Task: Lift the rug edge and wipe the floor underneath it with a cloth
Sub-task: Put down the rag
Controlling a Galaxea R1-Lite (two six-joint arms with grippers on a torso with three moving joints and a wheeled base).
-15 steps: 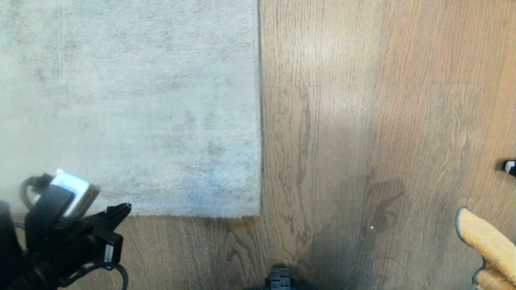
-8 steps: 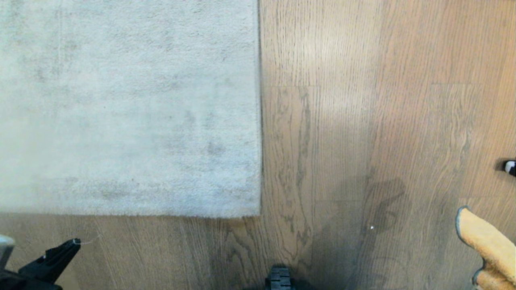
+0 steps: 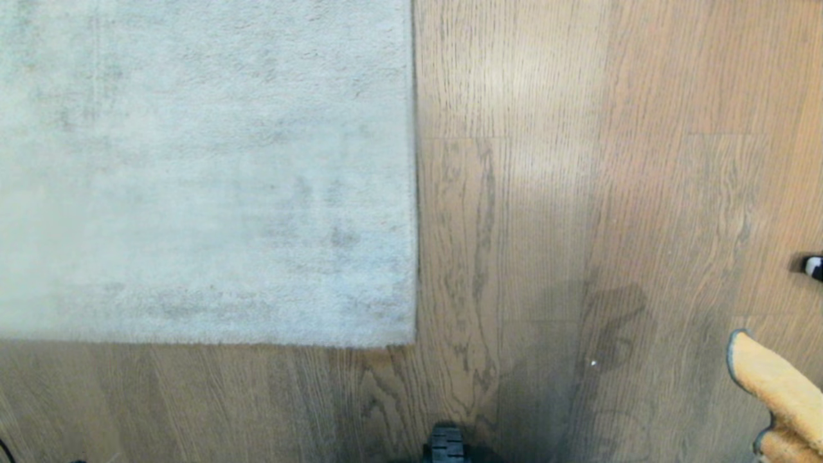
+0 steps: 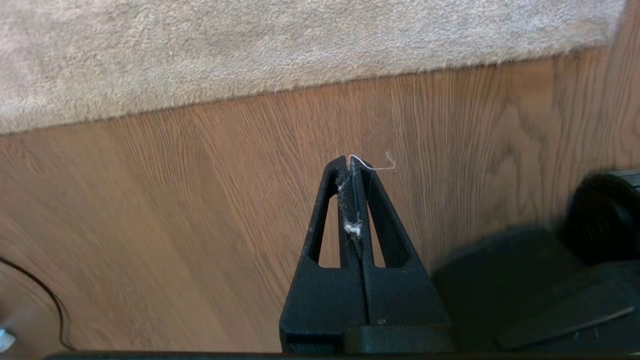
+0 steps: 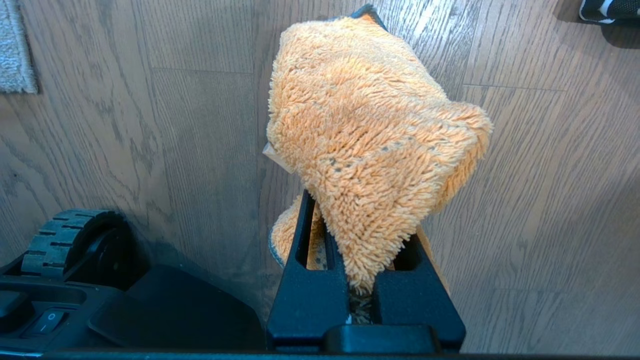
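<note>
Wood-grain floor [image 3: 578, 193] is taking up the whole right side and the near strip of the head view, with the pale grey rug filling the upper left. So the rug edge [image 3: 212, 341] nearest the robot is running straight across, left to right, ending in a square corner [image 3: 411, 341] where the other border turns and heads away from the robot. Everything's lying flat, nothing lifted.

Left gripper [image 4: 352, 167] is hovering over bare planks just short of that near border, tips pointing at it, jaws pressed fully together on nothing but a bit of lint and a stray thread. It's out of the head view entirely. Honestly it looks like it'd need to open up before it could pinch the border.

Right gripper [image 5: 357, 260] is sitting off to the right over open floor, well apart from the rug, clamped on the cloth [image 5: 370, 135], which is flopping out ahead of the fingers. The cloth [image 3: 778, 392] is poking into the head view at the lower right.

So the left arm's clearly the nearer one for lifting, and the right one's got lots of clear plank between it and the corner to sweep across. Only clutter: the robot's own base [image 3: 445, 447] near the bottom middle and a small dark object [image 3: 813, 265] at the far right.
</note>
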